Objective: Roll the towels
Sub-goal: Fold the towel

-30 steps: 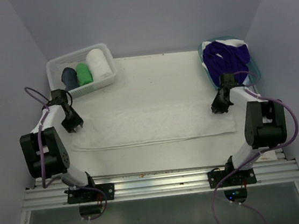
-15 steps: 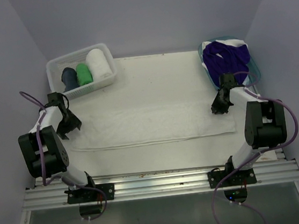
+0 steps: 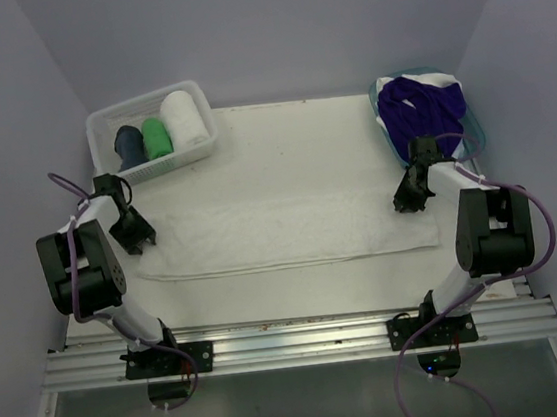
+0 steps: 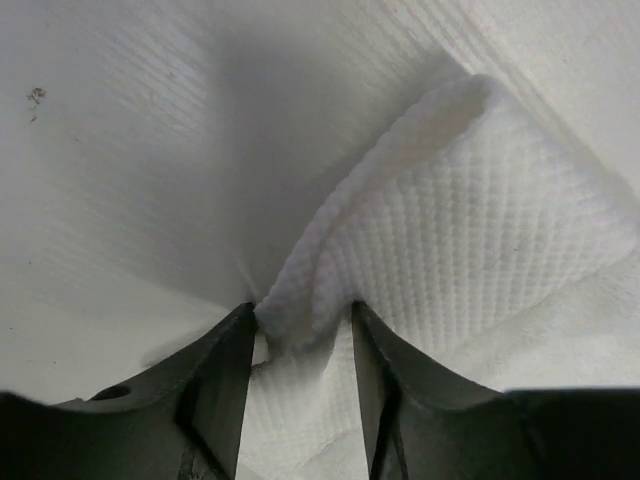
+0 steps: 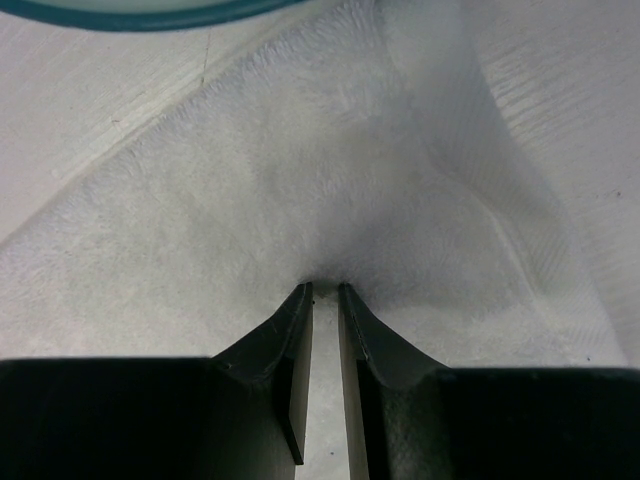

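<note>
Six towels counted: one flat towel, three rolls, one purple towel and one white towel in the tub. Two claws, one basket, one tub.

Flat towel: white, spread on the table. Its long axis runs straight from the left claw to the right claw, one short end at each. Both long edges lie roughly parallel to the near table edge.

Left claw: it sits at the towel's left end. From the left wrist I see a raised, doubled-over fold of the towel lying between the fingers and reaching ahead of them. The cloth touches both inner faces. The jaws stand moderately apart around that fold; I cannot tell whether they are gripping it or only straddling it.

Right claw: it sits at the towel's right end. From the right wrist its jaws are nearly together and resting on the towel, in from its edge. The terry lies flat under the tips. The tub rim shows just beyond.

Rolls: navy roll, green roll and white roll lie side by side in the basket, beyond the left claw, long axes pointing away from it.

Purple towel: heaped loose in the tub, just beyond the right claw.
</note>
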`<action>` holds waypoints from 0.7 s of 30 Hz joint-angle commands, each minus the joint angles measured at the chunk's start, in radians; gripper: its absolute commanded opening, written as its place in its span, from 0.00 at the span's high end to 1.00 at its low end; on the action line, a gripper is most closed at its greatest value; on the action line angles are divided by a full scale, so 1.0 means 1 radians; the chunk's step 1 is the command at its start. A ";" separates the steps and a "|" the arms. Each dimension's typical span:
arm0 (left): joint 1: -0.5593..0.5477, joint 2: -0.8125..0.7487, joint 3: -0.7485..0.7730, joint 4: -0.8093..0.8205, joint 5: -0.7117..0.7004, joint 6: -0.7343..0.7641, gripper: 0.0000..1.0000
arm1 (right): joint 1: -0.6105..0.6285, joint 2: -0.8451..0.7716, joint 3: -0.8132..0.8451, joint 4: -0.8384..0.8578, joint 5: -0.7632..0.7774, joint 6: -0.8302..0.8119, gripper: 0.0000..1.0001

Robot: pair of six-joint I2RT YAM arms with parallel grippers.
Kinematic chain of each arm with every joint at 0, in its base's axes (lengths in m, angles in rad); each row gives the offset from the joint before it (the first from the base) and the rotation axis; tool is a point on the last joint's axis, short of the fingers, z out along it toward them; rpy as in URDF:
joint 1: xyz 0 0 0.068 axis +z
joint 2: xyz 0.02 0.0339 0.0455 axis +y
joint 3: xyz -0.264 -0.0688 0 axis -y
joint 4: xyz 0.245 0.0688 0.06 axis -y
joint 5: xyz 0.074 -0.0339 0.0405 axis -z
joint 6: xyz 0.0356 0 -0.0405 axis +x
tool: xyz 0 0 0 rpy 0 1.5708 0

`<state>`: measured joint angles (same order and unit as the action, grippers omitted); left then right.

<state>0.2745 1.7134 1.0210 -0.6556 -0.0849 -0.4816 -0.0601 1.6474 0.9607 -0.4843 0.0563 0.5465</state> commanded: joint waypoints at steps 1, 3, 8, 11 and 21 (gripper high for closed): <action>0.008 0.064 -0.033 0.045 -0.036 0.009 0.57 | -0.006 -0.035 0.003 -0.005 -0.013 -0.014 0.79; 0.011 0.071 -0.029 0.044 -0.033 0.009 0.73 | -0.004 -0.035 0.003 -0.005 -0.013 -0.013 0.79; 0.017 0.058 -0.012 0.025 -0.022 0.002 1.00 | -0.004 -0.041 0.004 -0.013 -0.010 -0.016 0.79; 0.017 -0.024 0.007 0.002 -0.053 -0.025 1.00 | -0.004 -0.050 0.004 -0.019 -0.006 -0.019 0.79; 0.055 -0.282 0.214 -0.118 -0.154 -0.086 1.00 | -0.004 -0.138 -0.033 -0.056 0.013 -0.057 0.78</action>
<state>0.3012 1.5127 1.1519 -0.7536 -0.1738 -0.5396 -0.0601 1.5688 0.9440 -0.5125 0.0608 0.5236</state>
